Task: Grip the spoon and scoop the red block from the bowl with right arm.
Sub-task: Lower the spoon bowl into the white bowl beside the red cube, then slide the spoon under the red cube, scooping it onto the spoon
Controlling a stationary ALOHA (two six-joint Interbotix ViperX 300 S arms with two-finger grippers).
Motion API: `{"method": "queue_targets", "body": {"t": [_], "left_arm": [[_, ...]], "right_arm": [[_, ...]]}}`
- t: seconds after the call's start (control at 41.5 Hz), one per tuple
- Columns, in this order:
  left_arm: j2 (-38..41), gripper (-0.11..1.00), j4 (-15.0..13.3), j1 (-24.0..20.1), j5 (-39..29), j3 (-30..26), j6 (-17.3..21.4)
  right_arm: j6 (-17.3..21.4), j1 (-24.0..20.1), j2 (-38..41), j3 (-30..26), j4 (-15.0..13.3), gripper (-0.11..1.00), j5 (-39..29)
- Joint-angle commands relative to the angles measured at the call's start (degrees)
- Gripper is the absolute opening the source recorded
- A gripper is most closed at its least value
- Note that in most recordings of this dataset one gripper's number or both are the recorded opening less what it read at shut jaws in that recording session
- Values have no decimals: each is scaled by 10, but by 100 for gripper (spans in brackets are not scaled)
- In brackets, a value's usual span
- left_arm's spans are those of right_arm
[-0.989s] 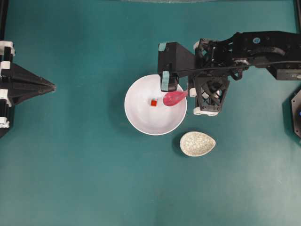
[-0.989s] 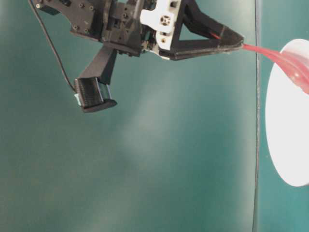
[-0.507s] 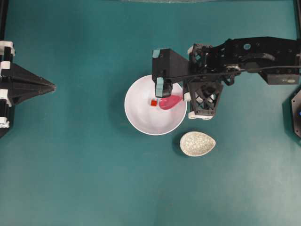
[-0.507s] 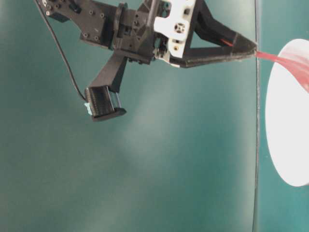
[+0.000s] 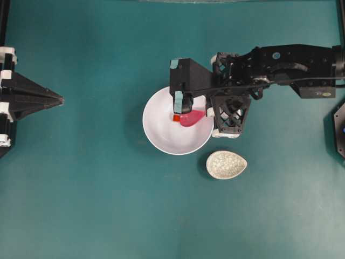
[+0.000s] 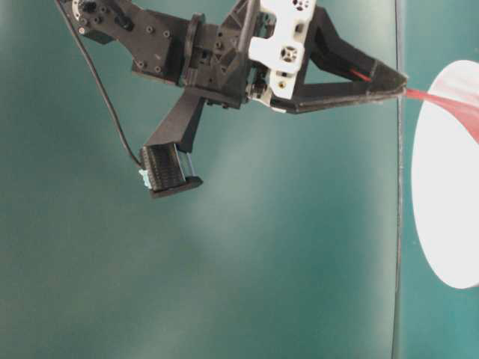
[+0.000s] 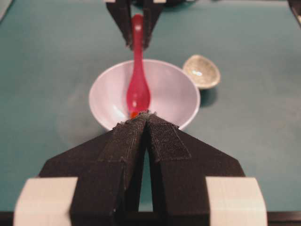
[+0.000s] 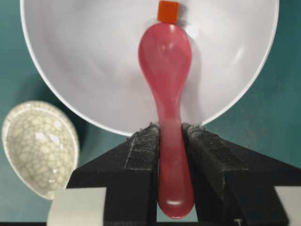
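Note:
The large white bowl [image 5: 164, 137] sits mid-table with the tiny red block [image 5: 176, 117] inside. My right gripper [image 5: 209, 113] is shut on the handle of the pink spoon [image 5: 192, 117] at the bowl's right rim. In the right wrist view the spoon [image 8: 165, 61] runs from between the fingertips [image 8: 146, 136] into the bowl [image 8: 84, 56]. Its scoop tip meets the red block [image 8: 168, 11]. My left gripper [image 5: 60, 100] rests shut at the far left, empty. In its own view the closed tips [image 7: 147, 115] point at the bowl [image 7: 176, 94] and spoon [image 7: 138, 89].
A small speckled grey-white teardrop dish [image 5: 226, 164] lies just right of and below the bowl, close to the right gripper's underside. The right arm's camera mount [image 5: 183, 81] overhangs the bowl's upper rim. Teal tabletop surrounds everything.
The right arm has moved left with the spoon, carrying the scoop deeper across the bowl until its tip reaches the red block. The left arm has not moved.

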State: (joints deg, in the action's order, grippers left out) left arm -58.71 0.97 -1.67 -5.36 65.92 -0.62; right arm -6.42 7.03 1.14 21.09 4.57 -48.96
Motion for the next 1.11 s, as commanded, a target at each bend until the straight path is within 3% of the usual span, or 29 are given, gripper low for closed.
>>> {"method": "queue_targets", "body": {"t": [0.0, 1.086], "left_arm": [[2, 0, 2, -1, 6, -9, 2], [2, 0, 2, -1, 6, -10, 2]], "right_arm": [[0, -1, -4, -15, 0, 24, 5], [9, -16, 4, -16, 16, 24, 64]]}}
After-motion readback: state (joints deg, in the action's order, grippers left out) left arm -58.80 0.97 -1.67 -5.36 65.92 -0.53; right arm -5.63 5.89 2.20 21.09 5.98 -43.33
